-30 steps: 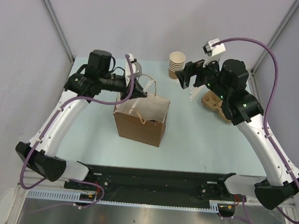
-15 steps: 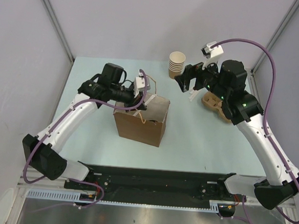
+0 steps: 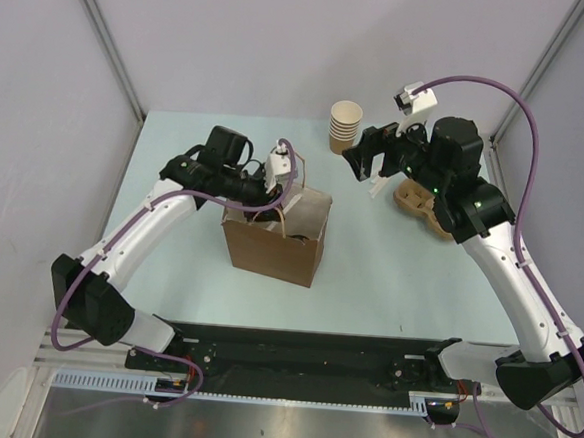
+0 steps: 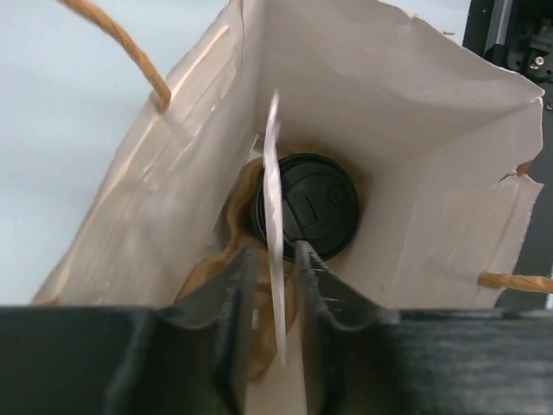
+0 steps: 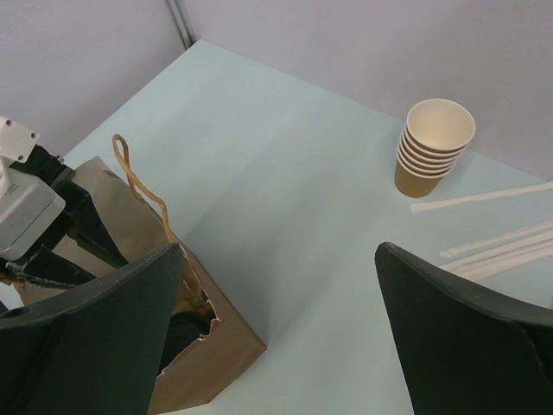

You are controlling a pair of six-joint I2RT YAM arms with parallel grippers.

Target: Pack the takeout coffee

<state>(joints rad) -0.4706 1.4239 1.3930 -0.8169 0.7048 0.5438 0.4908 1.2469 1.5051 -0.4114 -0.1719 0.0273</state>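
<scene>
While the takeout coffee [image 4: 315,203] sits inside the paper bag [image 4: 415,130], the left tool [image 4: 275,252] hovers above, narrowly parted; the right tool [image 5: 278,251] gapes wide.

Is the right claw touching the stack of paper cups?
Apart. The right wrist view shows bare table between the open right gripper and the cup stack.

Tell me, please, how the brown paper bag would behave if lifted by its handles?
The paper bag will probably flex rather than hold shape: its thin walls already look creased and its rim torn. With the lidded coffee cup at its bottom, it should hang fairly steady, though the twisted handle may strain the paper.
</scene>
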